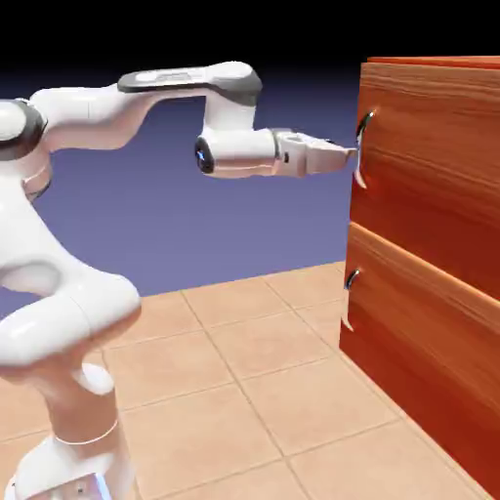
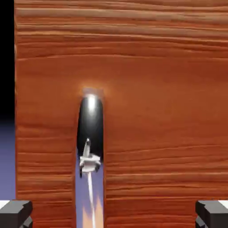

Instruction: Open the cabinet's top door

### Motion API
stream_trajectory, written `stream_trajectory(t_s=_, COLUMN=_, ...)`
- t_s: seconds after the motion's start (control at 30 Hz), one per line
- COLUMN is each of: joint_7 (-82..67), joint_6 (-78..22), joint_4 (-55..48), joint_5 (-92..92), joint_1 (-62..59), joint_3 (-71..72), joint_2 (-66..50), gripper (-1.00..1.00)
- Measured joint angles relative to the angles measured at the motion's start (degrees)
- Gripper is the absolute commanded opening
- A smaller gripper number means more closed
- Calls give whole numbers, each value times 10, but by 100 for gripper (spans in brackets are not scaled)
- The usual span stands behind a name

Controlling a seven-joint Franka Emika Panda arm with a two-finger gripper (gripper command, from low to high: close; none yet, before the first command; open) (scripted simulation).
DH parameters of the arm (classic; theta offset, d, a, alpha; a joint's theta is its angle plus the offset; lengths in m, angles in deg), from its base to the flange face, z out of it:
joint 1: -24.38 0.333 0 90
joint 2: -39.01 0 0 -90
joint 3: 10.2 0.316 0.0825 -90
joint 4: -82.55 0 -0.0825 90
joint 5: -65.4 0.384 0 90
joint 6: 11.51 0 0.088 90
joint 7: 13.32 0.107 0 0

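The cabinet (image 1: 430,254) is a reddish-brown wood-grain box on the exterior view's right, with two stacked fronts. The top door (image 1: 430,146) carries a small curved silver handle (image 1: 362,146) near its left edge. My gripper (image 1: 349,152) is held level, its fingertips right at that handle. In the hand view the top door (image 2: 156,111) fills the picture and the shiny handle (image 2: 91,151) runs vertically, left of the middle. Both fingertips (image 2: 15,213) sit far apart at the bottom corners, so the gripper (image 2: 114,213) is open with nothing held.
The lower front (image 1: 420,342) has its own silver handle (image 1: 350,293) below the top one. A tan tiled floor (image 1: 244,381) spreads in front of the cabinet. The arm's white base (image 1: 59,391) rises at the lower left.
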Motion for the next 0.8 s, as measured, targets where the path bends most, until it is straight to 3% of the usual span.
stream_trajectory(t_s=0.23, joint_7=-14, joint_6=-4, joint_4=-81, joint_5=22, joint_1=-110, joint_3=77, joint_2=-21, gripper=0)
stream_trajectory(t_s=0.27, joint_7=-14, joint_6=-4, joint_4=-88, joint_5=23, joint_1=-120, joint_3=83, joint_2=-23, gripper=-100)
stream_trajectory(t_s=0.8, joint_7=-182, joint_6=-64, joint_4=60, joint_5=22, joint_1=171, joint_3=-137, joint_2=-125, gripper=-100)
